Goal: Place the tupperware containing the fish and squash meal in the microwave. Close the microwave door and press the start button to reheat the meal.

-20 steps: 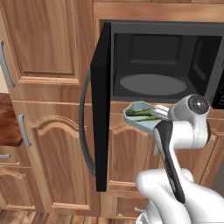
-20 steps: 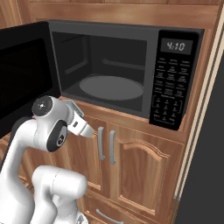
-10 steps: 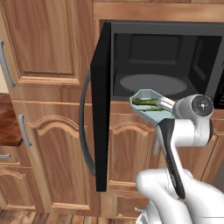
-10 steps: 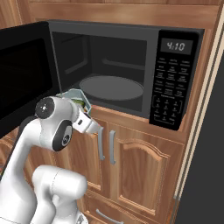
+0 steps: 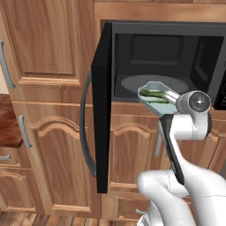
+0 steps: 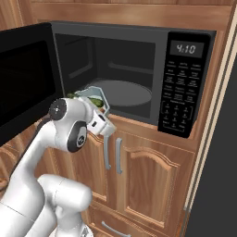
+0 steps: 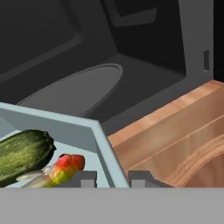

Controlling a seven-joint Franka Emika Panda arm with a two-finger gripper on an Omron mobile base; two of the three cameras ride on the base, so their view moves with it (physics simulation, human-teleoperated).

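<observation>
Gripper [image 7: 107, 180] clamped on tupperware [image 5: 155, 93] rim, lifted up from below to microwave [image 6: 139, 78] opening. Next: slide it in onto turntable [image 6: 122, 92].

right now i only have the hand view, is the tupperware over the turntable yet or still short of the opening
Observer: Short of it. In the left base view the tupperware hangs at the front lip of the microwave, in front of the turntable plate.
Operator: is the door in the way at all
Observer: No. The microwave door stands swung wide open to the left, edge-on to the left base camera, apart from the arm.
Operator: keypad showing anything
Observer: The right base view shows the display reading 4:10, above the keypad panel.
</observation>
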